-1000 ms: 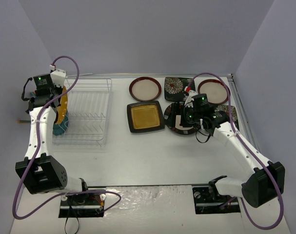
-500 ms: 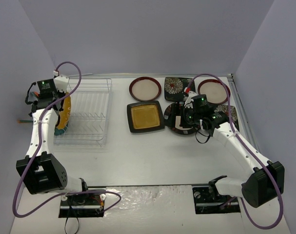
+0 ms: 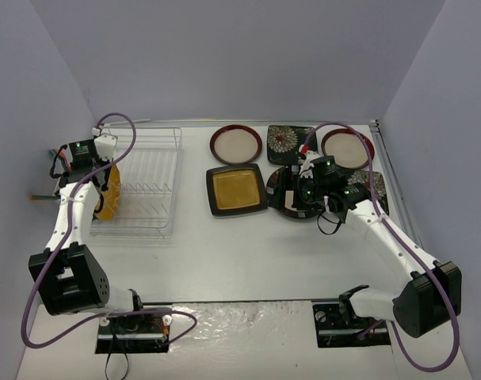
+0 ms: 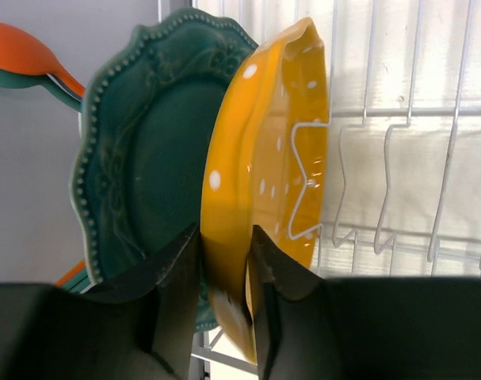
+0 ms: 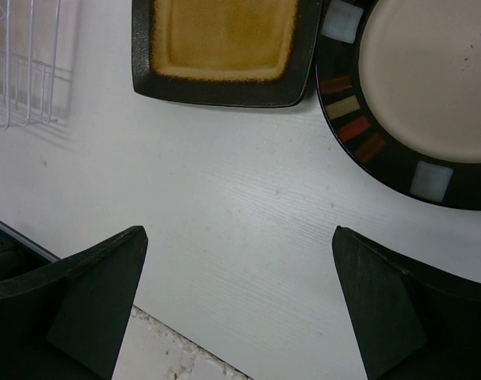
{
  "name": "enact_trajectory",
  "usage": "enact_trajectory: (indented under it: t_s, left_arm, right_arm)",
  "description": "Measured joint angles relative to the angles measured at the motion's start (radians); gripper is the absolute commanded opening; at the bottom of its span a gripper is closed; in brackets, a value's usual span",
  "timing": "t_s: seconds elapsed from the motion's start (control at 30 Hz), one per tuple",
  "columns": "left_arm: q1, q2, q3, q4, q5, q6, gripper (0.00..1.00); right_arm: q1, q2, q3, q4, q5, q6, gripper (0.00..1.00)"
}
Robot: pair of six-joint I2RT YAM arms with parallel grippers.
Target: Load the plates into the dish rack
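My left gripper (image 4: 224, 261) is shut on the rim of the yellow dotted plate (image 4: 264, 158), which stands on edge among the wires of the dish rack (image 4: 398, 134). A scalloped teal plate (image 4: 145, 158) stands right behind it. From above, the yellow plate (image 3: 107, 194) is at the left end of the dish rack (image 3: 149, 182). My right gripper (image 5: 240, 261) hangs open over bare table, near the square black-amber plate (image 5: 224, 39) and a round dark-rimmed plate (image 5: 430, 87).
More plates lie flat behind: a round red-rimmed one (image 3: 235, 144), a black floral square (image 3: 286, 139), another round one (image 3: 347, 148) and a floral one (image 3: 376, 186). An orange object (image 4: 18, 51) shows beyond the teal plate. Walls close in left and right.
The left wrist has moved toward the near side, bringing the yellow plate along the rack's left end until it covers the teal plate from above. The right arm has hardly moved.
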Motion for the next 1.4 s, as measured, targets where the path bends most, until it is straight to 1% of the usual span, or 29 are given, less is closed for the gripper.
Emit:
enact_trajectory:
  t_s: [0.07, 0.2, 0.23, 0.27, 0.3, 0.37, 0.53, 0.67, 0.73, 0.83, 0.93, 1.03, 1.13, 1.27, 1.4]
  left_arm:
    - [0.000, -0.001, -0.007, 0.026, -0.010, -0.006, 0.35]
    - [0.000, -0.018, -0.014, 0.070, -0.035, -0.022, 0.44]
    - [0.001, -0.023, -0.014, 0.077, -0.041, -0.027, 0.48]
    - [0.001, -0.029, -0.014, 0.083, -0.044, -0.033, 0.54]
    - [0.001, -0.035, -0.014, 0.086, -0.047, -0.040, 0.63]
    - [0.001, -0.049, -0.014, 0.085, -0.049, -0.058, 0.74]
    - [0.001, -0.090, -0.004, 0.062, -0.047, -0.113, 0.88]
    - [0.000, -0.118, 0.066, -0.005, -0.033, -0.204, 0.97]
    - [-0.001, -0.135, 0.113, -0.042, -0.021, -0.271, 0.97]
    - [-0.004, -0.177, 0.160, -0.094, 0.024, -0.377, 0.97]
    - [-0.011, -0.232, 0.157, -0.132, 0.081, -0.466, 0.97]
    - [-0.039, -0.290, 0.115, -0.154, 0.149, -0.557, 0.97]
    - [-0.134, -0.328, 0.061, -0.191, 0.183, -0.609, 0.97]
    - [-0.248, -0.343, 0.002, -0.222, 0.236, -0.646, 0.97]
    - [-0.308, -0.364, -0.046, -0.243, 0.268, -0.657, 0.97]
  right_arm:
    - [-0.001, -0.002, -0.008, 0.004, 0.004, 0.002, 1.00]
    - [-0.005, -0.006, -0.032, 0.006, 0.016, 0.016, 1.00]
    - [-0.006, -0.008, -0.039, 0.006, 0.019, 0.023, 1.00]
    - [-0.006, -0.011, -0.045, 0.008, 0.020, 0.030, 1.00]
    - [-0.007, -0.014, -0.050, 0.008, 0.023, 0.039, 1.00]
    - [-0.009, -0.019, -0.059, 0.013, 0.031, 0.060, 1.00]
    - [-0.024, -0.037, -0.078, 0.028, 0.080, 0.116, 1.00]
    - [-0.069, -0.056, -0.101, 0.043, 0.117, 0.163, 1.00]
    - [-0.125, -0.071, -0.127, 0.056, 0.119, 0.189, 1.00]
    - [-0.274, -0.086, -0.180, 0.073, 0.120, 0.230, 1.00]
    - [-0.383, -0.089, -0.229, 0.093, 0.120, 0.265, 1.00]
    - [-0.477, -0.092, -0.297, 0.157, 0.083, 0.317, 0.99]
    - [-0.574, -0.094, -0.372, 0.221, 0.052, 0.377, 0.97]
    - [-0.672, -0.107, -0.459, 0.298, 0.037, 0.435, 0.95]
    - [-0.748, -0.125, -0.541, 0.377, 0.033, 0.489, 0.92]
